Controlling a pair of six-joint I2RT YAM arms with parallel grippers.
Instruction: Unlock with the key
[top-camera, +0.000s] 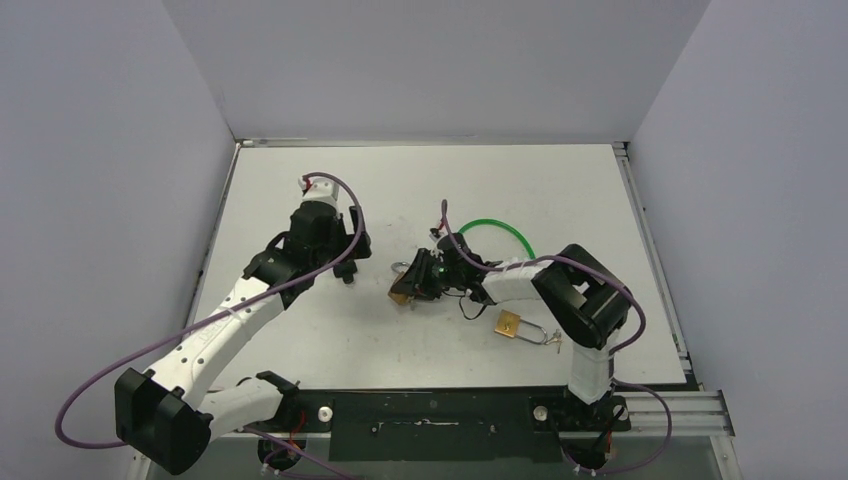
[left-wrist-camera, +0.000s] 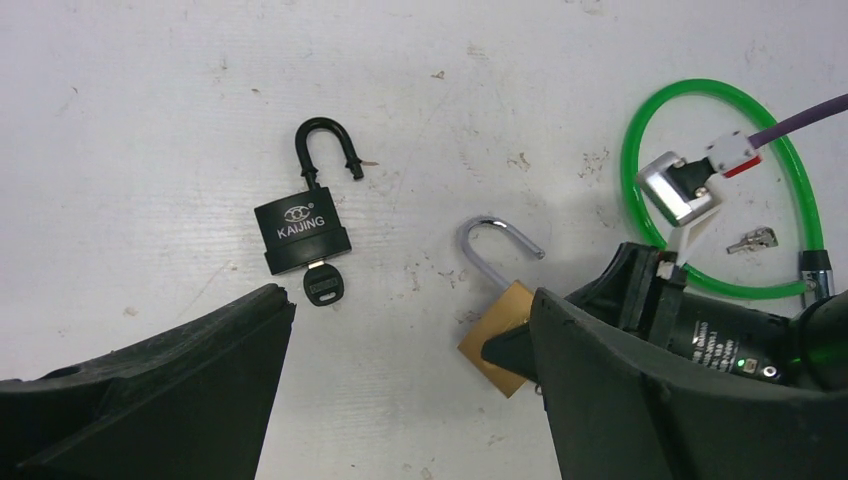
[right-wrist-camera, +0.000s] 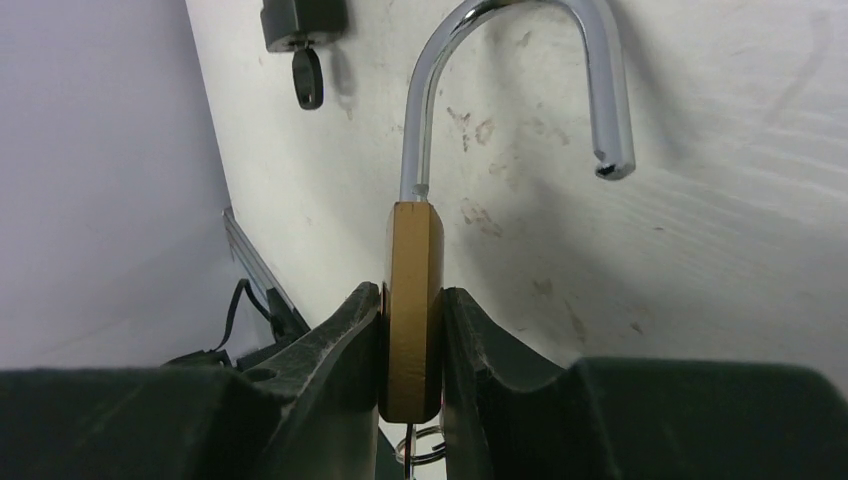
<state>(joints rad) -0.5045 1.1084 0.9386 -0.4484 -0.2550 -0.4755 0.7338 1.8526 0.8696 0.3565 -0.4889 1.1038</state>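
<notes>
My right gripper (right-wrist-camera: 412, 296) is shut on the body of a brass padlock (right-wrist-camera: 410, 250), held on edge with its chrome shackle (right-wrist-camera: 520, 60) swung open. A key ring (right-wrist-camera: 425, 452) hangs under it. In the top view this gripper (top-camera: 416, 283) holds the padlock (top-camera: 402, 291) at mid-table. My left gripper (left-wrist-camera: 412, 302) is open and empty above the table, left of the brass padlock (left-wrist-camera: 497, 335). A black KAIJING padlock (left-wrist-camera: 300, 232) lies ahead of it, shackle open, with a black-headed key (left-wrist-camera: 323, 286) in its keyhole.
A second brass padlock (top-camera: 508, 324) with keys (top-camera: 550, 338) lies near the right arm's base. A green cable loop (left-wrist-camera: 722, 100) lies behind the right gripper, with a small loose key (left-wrist-camera: 752, 240) inside it. White walls enclose the table.
</notes>
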